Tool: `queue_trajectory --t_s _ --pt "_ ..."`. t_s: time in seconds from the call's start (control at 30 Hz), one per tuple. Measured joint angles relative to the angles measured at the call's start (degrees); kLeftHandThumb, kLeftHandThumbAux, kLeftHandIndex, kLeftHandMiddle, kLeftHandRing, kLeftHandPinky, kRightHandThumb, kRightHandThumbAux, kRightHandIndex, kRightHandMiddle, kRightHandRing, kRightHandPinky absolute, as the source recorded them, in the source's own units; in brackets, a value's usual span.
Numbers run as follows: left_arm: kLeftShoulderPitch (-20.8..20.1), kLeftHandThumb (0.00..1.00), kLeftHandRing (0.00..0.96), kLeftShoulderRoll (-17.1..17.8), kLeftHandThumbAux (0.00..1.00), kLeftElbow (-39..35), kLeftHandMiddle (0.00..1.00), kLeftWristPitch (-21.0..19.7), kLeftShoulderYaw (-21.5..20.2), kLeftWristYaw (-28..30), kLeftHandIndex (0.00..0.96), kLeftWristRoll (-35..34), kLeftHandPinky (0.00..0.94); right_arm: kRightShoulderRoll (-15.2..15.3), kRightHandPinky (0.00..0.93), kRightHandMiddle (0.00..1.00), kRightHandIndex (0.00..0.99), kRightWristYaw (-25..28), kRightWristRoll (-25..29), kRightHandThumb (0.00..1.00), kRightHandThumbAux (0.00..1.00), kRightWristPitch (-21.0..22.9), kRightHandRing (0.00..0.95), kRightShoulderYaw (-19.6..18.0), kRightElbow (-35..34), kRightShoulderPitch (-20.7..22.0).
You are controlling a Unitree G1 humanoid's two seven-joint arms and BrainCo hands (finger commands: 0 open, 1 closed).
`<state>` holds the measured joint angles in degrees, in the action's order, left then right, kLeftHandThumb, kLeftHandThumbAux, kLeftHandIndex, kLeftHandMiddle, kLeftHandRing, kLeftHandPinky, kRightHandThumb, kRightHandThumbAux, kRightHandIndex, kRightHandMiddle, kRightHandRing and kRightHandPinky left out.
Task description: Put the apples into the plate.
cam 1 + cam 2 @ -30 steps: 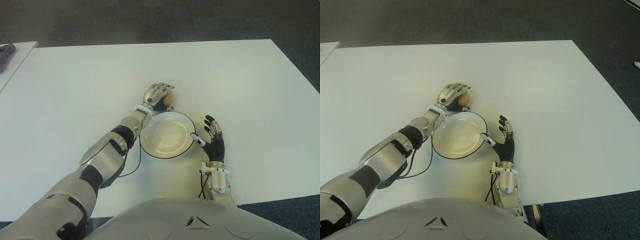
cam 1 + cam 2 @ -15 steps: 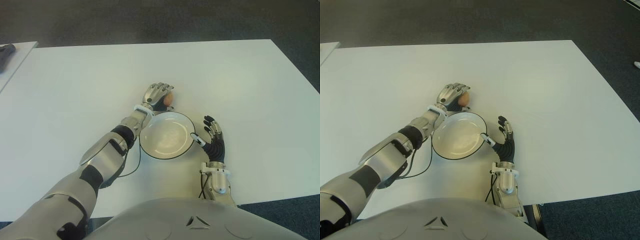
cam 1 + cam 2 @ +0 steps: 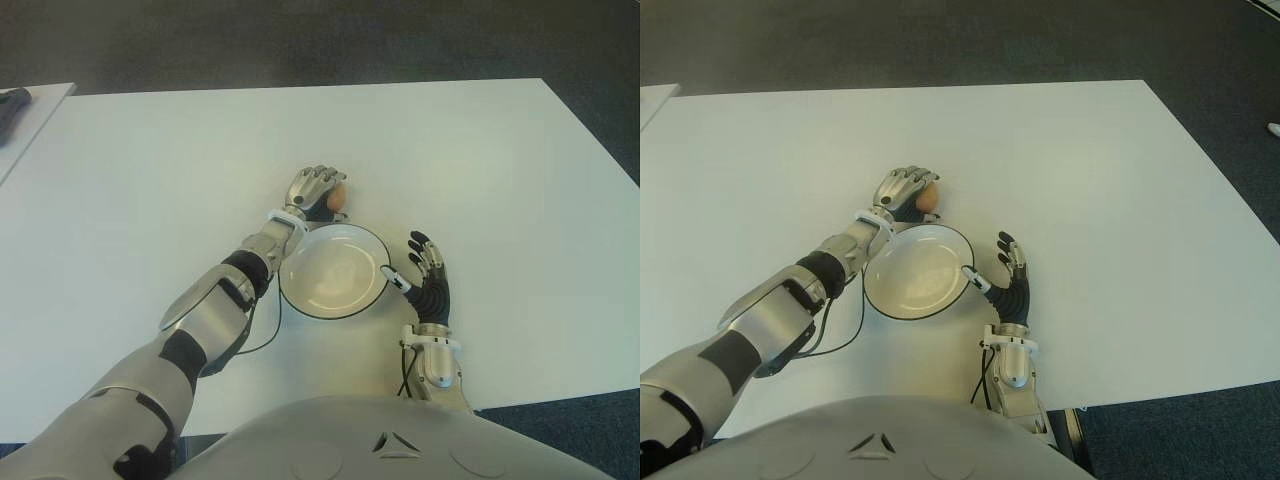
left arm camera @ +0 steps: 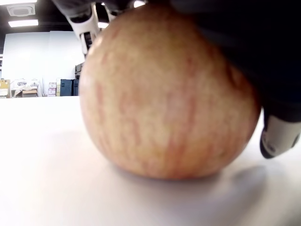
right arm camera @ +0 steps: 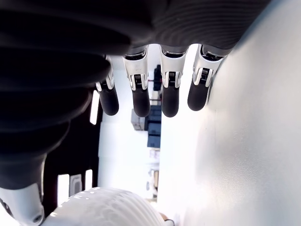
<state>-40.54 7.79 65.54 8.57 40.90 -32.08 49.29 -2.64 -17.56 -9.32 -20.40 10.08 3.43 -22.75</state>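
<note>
Left eye view: big white surface (image 3: 480, 160) with dark floor around it. White plate (image 3: 334, 271) with a dark rim sat near the robot's body, nothing in it. Left hand (image 3: 314, 190) reached out just past the plate's far rim, fingers (image 3: 322, 178) curled down over a reddish-yellow apple (image 3: 340, 197), only a sliver of it peeking out on the right side. Apple outside the plate, just beside the rim. Right hand (image 3: 428, 280) stood on edge, palm facing left, just right of the plate, fingers spread and holding nothing, thumb tip right at the plate's edge, maybe touching, hard to call from here. Corner of a second white table (image 3: 25, 110) at far left with some dark thing (image 3: 12, 100) on it.

Right eye view: same layout, apple (image 3: 928, 199) showed a bit more under the left hand (image 3: 902, 190). Plate (image 3: 916, 271) bare.

Left wrist view: apple (image 4: 164, 94) filled nearly everything, yellow skin with red streaks, sitting on the surface (image 4: 42, 179). Dark palm above it, one fingertip (image 4: 277, 136) down the side and more fingers over the top, so wrapped around it, apple not lifted.

Right wrist view: four dark fingertips (image 5: 141, 101) stretched out straight beside the surface (image 5: 249, 141), nothing in the grip, plate's rim (image 5: 106, 207) close by the thumb.
</note>
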Motion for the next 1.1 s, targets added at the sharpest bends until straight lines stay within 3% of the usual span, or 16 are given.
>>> queue_trajectory --t_s 0.17,0.37,0.53,0.67,0.8,0.97,1.1 --pt "-0.2 0.758 0.492 -0.7 0.671 0.5 0.477 -0.8 -0.2 -0.4 0.403 -0.4 0.475 0.0 0.168 0.175 0.153 0.1 0.0 0.448 0.685 0.0 0.153 0.0 0.0 0.0" --pt "-0.6 0.835 0.689 -1.0 0.670 1.9 0.511 -2.3 0.5 -2.0 0.398 -0.3 0.686 0.0 0.179 0.175 0.160 0.0 0.0 0.472 0.686 0.0 0.163 0.0 0.0 0.0" --pt "-0.7 0.846 0.753 -1.1 0.670 2.2 0.513 -2.1 0.6 -2.1 0.396 -0.4 0.762 0.0 0.191 0.177 0.162 -0.4 0.0 0.483 0.685 -0.4 0.170 0.0 0.3 0.0" --pt "-0.6 0.850 0.793 -1.1 0.670 2.1 0.520 -1.7 0.2 -2.1 0.394 -0.9 0.810 0.0 0.190 0.175 0.160 -0.7 0.0 0.485 0.680 -1.1 0.171 0.0 0.7 0.0" --pt "-0.2 0.851 0.814 -1.0 0.670 2.1 0.524 -0.6 -1.3 -2.1 0.393 -2.3 0.810 0.0 0.189 0.172 0.157 -1.1 0.0 0.480 0.676 -1.2 0.168 0.0 0.7 0.0" --pt "0.2 0.852 0.823 -0.9 0.670 1.9 0.530 0.4 -2.6 -2.1 0.394 -3.6 0.738 0.0 0.191 0.172 0.153 -1.1 0.0 0.475 0.677 -1.2 0.168 0.0 0.7 0.0" --pt "0.6 0.854 0.830 -0.8 0.669 1.9 0.535 1.1 -3.7 -2.0 0.397 -4.4 0.766 0.0 0.182 0.167 0.150 -1.1 0.1 0.466 0.676 -1.2 0.164 0.0 0.7 0.0"
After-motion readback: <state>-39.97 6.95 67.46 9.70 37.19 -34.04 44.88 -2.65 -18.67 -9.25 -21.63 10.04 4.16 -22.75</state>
